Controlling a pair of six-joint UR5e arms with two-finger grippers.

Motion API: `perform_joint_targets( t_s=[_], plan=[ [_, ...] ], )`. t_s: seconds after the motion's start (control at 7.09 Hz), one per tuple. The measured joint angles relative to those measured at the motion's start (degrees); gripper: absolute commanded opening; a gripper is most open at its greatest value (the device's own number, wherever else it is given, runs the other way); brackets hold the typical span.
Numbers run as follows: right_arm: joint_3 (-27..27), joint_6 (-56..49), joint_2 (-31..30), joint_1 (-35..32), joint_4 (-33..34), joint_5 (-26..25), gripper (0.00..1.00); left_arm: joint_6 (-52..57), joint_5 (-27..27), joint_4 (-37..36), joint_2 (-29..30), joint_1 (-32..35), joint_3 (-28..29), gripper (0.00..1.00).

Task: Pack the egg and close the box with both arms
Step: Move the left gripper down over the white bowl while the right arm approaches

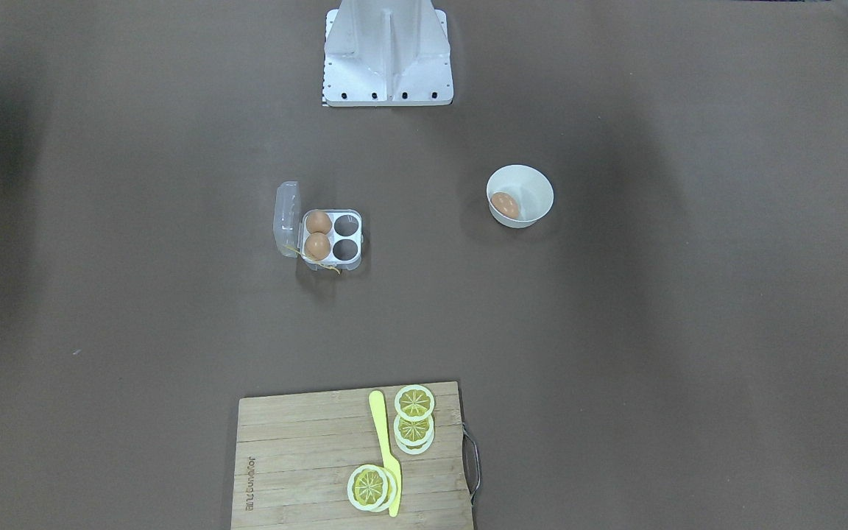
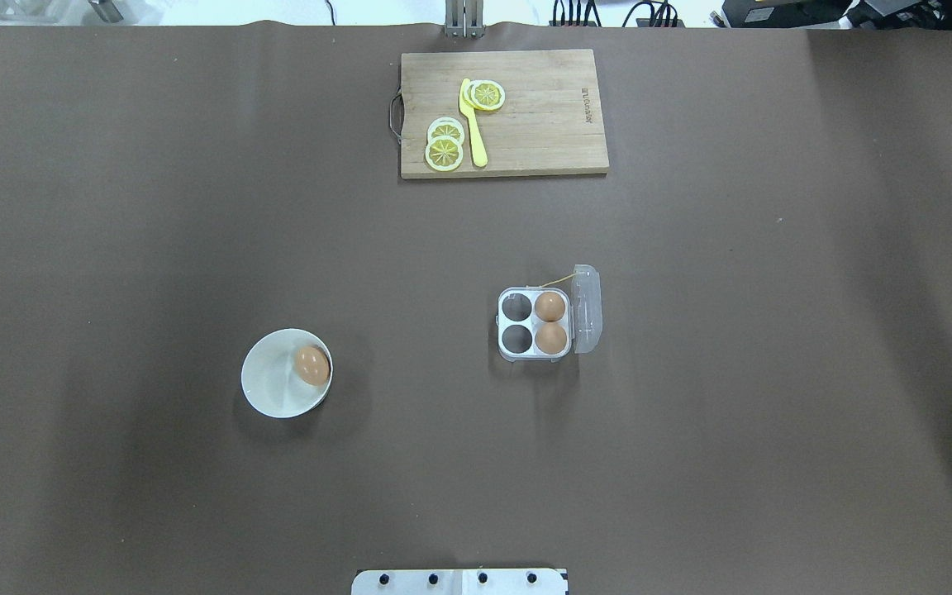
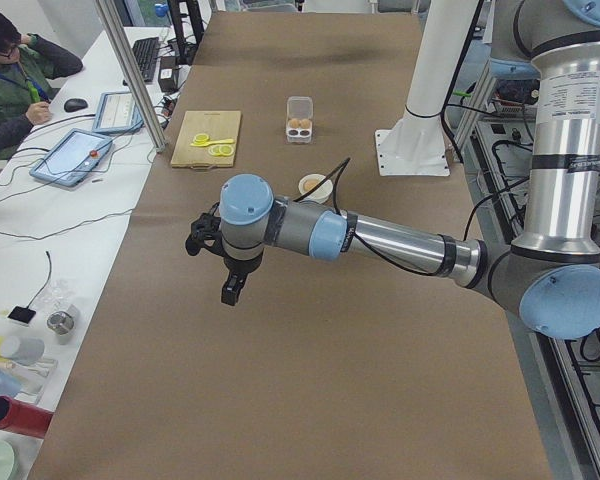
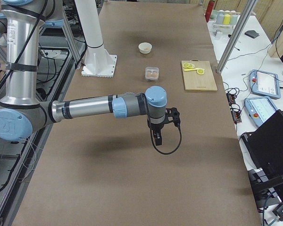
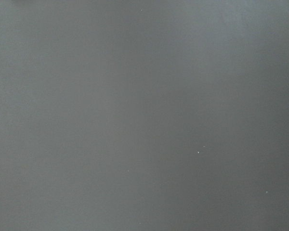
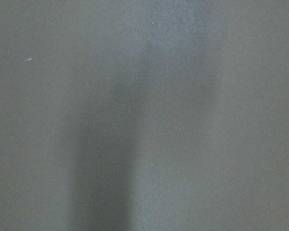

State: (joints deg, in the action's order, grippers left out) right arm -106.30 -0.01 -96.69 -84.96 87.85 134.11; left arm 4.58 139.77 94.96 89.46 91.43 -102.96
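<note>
The clear box (image 1: 333,240) stands open on the brown table, its lid (image 1: 286,217) folded out to the side; it also shows in the overhead view (image 2: 534,323). Two brown eggs (image 1: 318,221) (image 1: 316,246) fill two cells, and the two other cells are empty. A third egg (image 1: 505,205) lies in a white bowl (image 1: 536,184), on the left in the overhead view (image 2: 311,364). My left gripper (image 3: 230,290) and right gripper (image 4: 157,139) hang over bare table far from both. They show only in the side views, so I cannot tell whether they are open. Both wrist views show only table cover.
A wooden cutting board (image 2: 542,116) with lemon slices (image 2: 444,153) and a yellow knife (image 2: 473,132) lies at the far edge. The white arm base (image 1: 387,66) stands at the near edge. An operator (image 3: 15,80) sits beside the table.
</note>
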Motion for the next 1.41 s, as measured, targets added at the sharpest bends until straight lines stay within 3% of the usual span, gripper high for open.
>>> perform_joint_targets(
  t_s=[0.28, 0.71, 1.41],
  plan=[
    [0.25, 1.94, 0.72, 1.50, -2.16, 0.17, 1.00, -5.66, 1.50, 5.97, -1.20, -0.52, 0.20, 0.98],
    [0.30, 12.79, 4.42, 6.84, -2.82, -0.02, 1.00, -25.25, 2.17, 7.47, 0.22, -6.35, -1.50, 0.98],
    [-0.01, 31.50, 12.47, 16.13, -2.90, -1.19, 0.99, -67.20, -0.07, 7.52, 5.64, -26.52, -9.66, 0.95]
  ],
)
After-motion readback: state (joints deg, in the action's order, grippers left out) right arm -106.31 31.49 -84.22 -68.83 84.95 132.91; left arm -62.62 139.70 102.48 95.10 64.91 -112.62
